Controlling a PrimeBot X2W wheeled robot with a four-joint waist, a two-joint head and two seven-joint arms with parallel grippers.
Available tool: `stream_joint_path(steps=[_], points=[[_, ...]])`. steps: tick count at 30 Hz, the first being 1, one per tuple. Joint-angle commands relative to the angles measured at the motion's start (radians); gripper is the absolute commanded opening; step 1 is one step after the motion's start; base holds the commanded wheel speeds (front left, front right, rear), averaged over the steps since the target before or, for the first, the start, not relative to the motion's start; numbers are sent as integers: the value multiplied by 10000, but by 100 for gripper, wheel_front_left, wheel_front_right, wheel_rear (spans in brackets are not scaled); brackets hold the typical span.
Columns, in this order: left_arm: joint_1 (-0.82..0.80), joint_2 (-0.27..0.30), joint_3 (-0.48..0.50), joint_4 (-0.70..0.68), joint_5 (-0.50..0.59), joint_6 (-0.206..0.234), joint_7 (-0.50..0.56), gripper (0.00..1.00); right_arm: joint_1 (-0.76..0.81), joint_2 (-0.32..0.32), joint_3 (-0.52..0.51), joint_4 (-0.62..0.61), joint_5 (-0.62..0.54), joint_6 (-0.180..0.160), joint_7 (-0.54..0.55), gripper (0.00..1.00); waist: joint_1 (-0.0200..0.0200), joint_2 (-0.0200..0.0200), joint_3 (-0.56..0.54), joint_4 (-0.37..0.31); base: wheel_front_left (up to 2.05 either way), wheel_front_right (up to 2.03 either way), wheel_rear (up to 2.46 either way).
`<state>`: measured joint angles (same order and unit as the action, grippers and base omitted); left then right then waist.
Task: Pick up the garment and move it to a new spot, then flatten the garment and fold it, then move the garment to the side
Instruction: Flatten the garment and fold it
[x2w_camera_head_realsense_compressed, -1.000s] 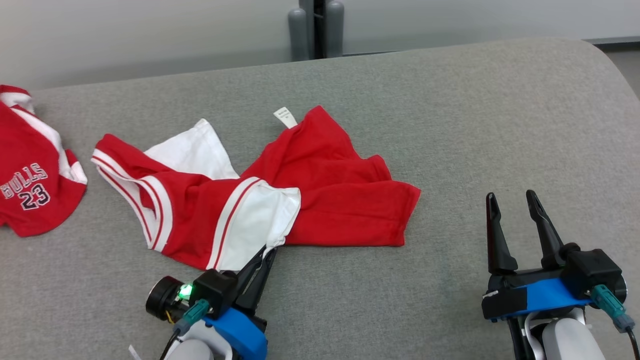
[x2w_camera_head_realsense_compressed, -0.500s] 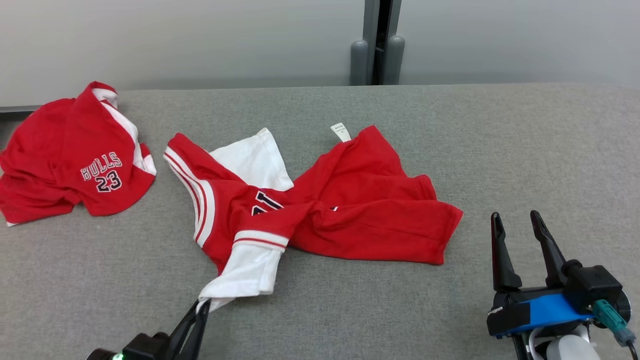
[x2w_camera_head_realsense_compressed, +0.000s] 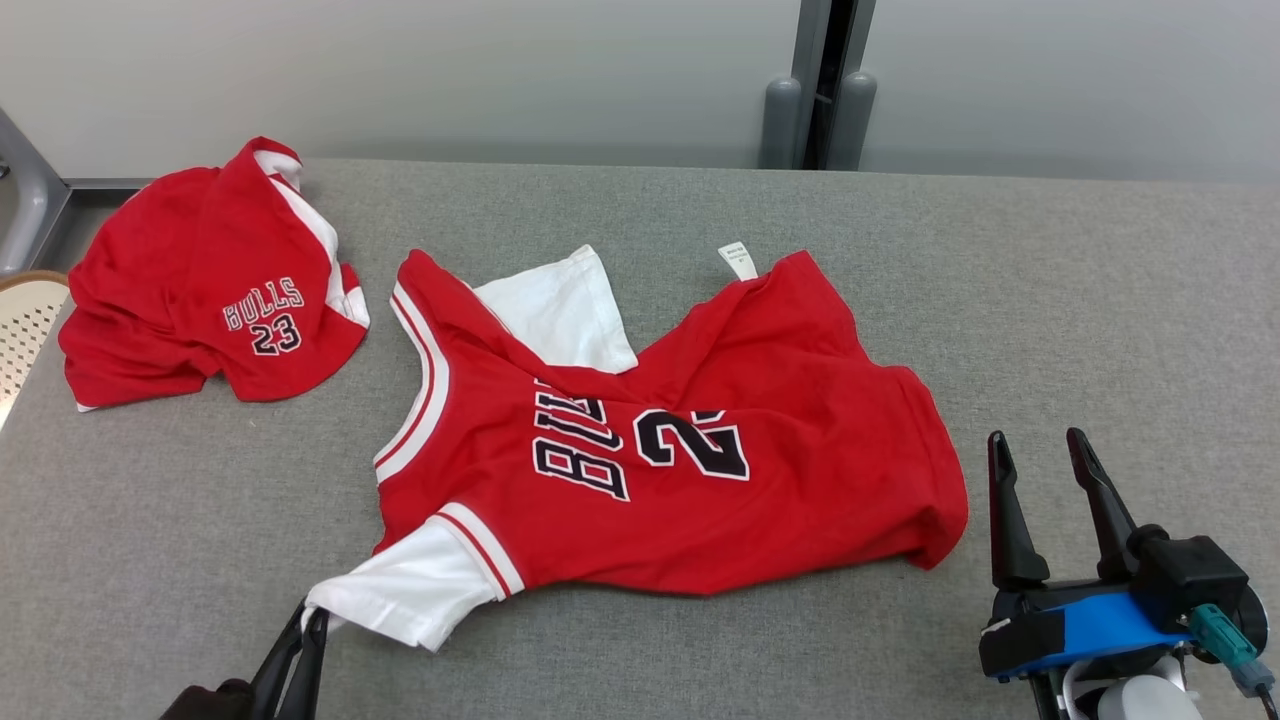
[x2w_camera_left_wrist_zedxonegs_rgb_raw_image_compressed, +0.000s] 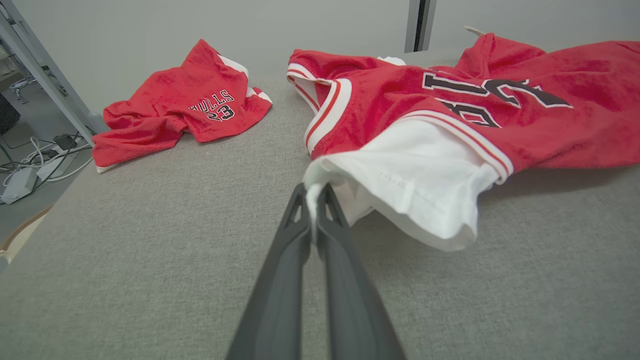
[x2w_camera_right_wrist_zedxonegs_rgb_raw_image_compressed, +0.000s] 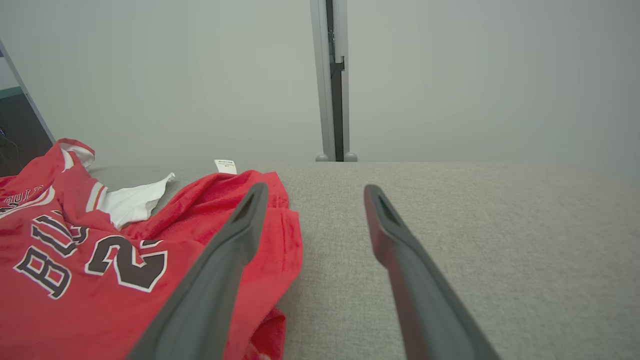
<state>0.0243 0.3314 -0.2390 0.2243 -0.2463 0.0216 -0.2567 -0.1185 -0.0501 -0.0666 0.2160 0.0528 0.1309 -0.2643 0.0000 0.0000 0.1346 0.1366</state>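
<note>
At left gripper tip — garment sleeve

Head view: left pincer is cut off by the bottom edge. Lettering on the garment beyond its tips is partly hidden by a fold; label print cannot be read.

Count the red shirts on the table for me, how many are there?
2. The spread shirt lies in the middle of the table, its white sleeve pinched by the left gripper. The crumpled shirt sits at the far left corner. None looks hidden.
</note>
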Motion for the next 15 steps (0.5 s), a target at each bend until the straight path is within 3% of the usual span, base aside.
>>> stream_joint_path(steps=[1,7,8,9,15], points=[[179,52,-13,-26,-73,6,75,0,-12,-2,6,12,-62,-3,-3,100,0,0,14,26,0,0,0],[478,-192,-99,259,-399,-41,242,1,-53,-2,34,57,-31,-3,-3,100,0,0,30,40,0,0,0],[457,-200,-49,349,-448,-46,191,40,-47,-2,28,57,-35,-3,-3,100,0,0,29,39,0,0,0],[406,-185,-13,408,-459,-54,134,100,-41,-2,18,63,-44,-3,-3,100,0,0,24,38,0,0,0],[123,-224,358,76,-447,25,-66,100,1,-2,-97,57,-97,-3,-3,100,0,0,-58,55,0,0,0]])
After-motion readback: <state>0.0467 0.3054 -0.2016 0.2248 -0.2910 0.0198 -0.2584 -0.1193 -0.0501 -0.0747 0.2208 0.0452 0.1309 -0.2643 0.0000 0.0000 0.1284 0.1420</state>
